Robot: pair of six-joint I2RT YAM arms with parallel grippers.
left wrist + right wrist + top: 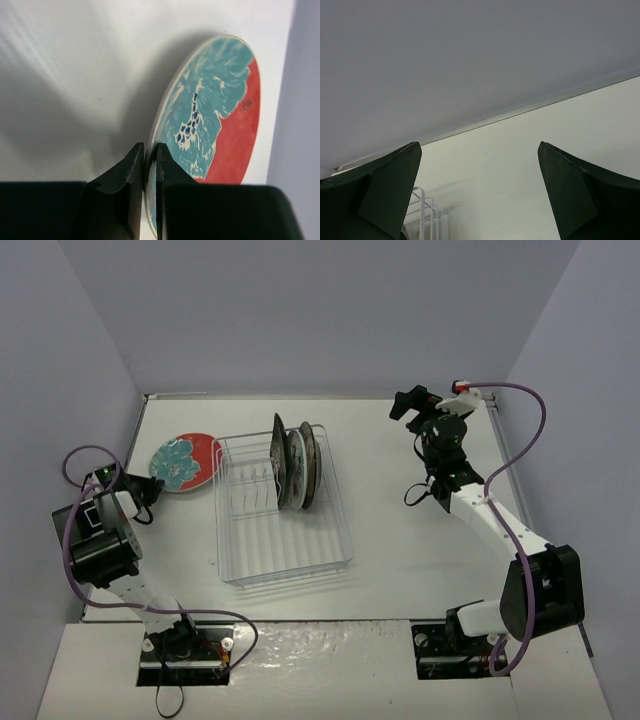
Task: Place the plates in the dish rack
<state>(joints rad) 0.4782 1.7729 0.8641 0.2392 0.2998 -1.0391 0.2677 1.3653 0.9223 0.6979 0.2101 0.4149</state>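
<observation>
The red round plate with teal flowers (pixel 183 462) is at the left of the table, tilted, its rim pinched by my left gripper (pixel 152 486). In the left wrist view the gripper (pixel 149 150) is shut on the plate's edge (pixel 220 115). The clear wire dish rack (pixel 282 508) stands mid-table. Three plates stand on edge in its far part: the black square one (pixel 279 455), one with a white face (pixel 293 466) and the dark-rimmed one (pixel 311 464). My right gripper (pixel 412 406) is open and empty, raised at the far right; its wrist view (pixel 479 165) shows a rack corner (pixel 425 212).
Grey walls enclose the table on the left, back and right. The table's far edge (pixel 530 107) runs close beyond the right gripper. Purple cables (pixel 520 430) loop beside both arms.
</observation>
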